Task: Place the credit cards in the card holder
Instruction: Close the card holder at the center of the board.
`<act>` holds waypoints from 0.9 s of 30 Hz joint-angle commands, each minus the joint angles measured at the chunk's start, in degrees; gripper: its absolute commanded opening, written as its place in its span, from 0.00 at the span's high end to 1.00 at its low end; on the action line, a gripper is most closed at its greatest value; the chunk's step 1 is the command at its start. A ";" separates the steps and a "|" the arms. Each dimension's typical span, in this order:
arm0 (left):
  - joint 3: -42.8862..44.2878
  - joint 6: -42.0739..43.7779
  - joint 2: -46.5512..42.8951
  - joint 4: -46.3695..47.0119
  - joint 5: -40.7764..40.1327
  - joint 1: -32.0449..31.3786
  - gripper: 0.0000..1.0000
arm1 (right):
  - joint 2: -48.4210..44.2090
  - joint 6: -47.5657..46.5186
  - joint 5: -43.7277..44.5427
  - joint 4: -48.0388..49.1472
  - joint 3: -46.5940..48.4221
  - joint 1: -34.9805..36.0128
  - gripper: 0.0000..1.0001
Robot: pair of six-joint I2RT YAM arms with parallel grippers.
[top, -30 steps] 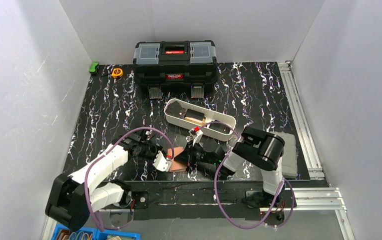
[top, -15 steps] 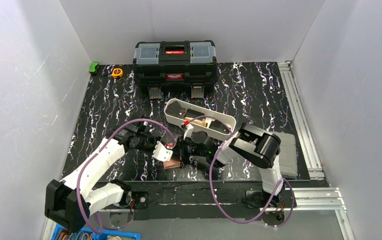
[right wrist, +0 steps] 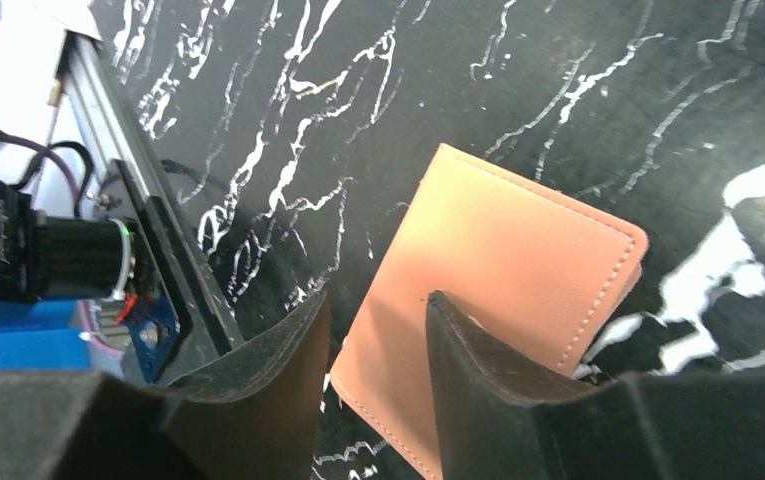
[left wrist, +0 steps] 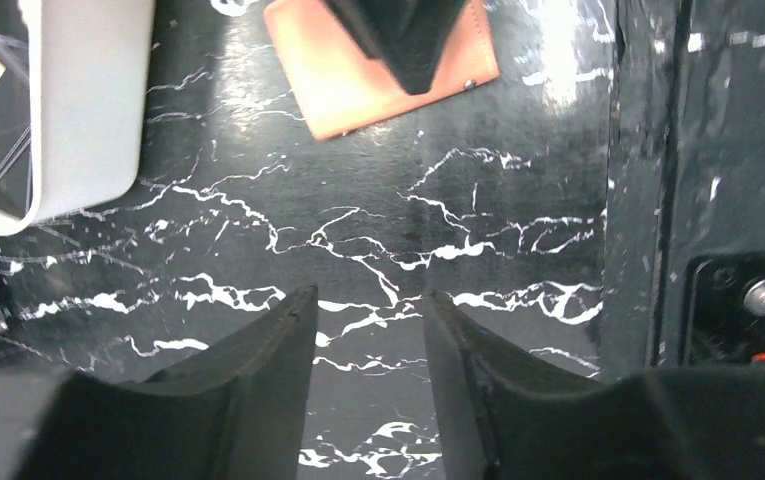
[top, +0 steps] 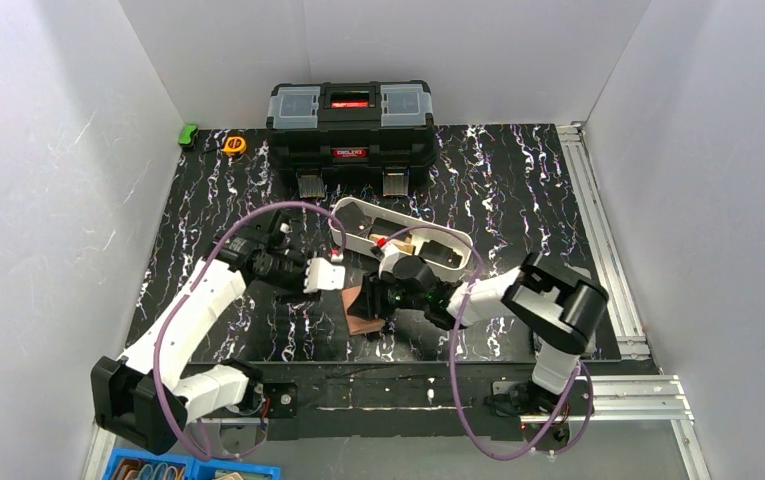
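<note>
The card holder lies closed and flat on the black marbled table, a tan-pink leather square with stitched edges, also at the top of the left wrist view. My right gripper hovers just over it, open, fingers either side of its near edge, gripping nothing. My left gripper stands a little to the left of the holder and apart from it, open, with only bare table between its fingers. The credit cards are out of view.
A long white oval tray with dark and tan objects stands just behind the holder. A black toolbox sits at the back, a yellow tape measure and a green item at back left. A metal rail runs along the right.
Both grippers were shut on the card holder and have opened. The holder now rests on the table. My left gripper has drawn back to the left, away from it.
</note>
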 commanded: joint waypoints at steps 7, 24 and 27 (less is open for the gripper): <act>9.44 -23.69 1.94 -0.86 3.07 4.74 0.18 | -12.84 -11.55 1.86 -26.01 9.40 -0.89 0.44; 8.32 -32.01 1.26 2.63 1.44 12.91 0.02 | -27.07 -10.58 12.58 -46.47 11.36 -0.89 0.34; 7.47 -29.81 1.74 0.87 2.45 13.58 0.02 | -27.25 -8.78 15.98 -51.47 9.96 -0.70 0.32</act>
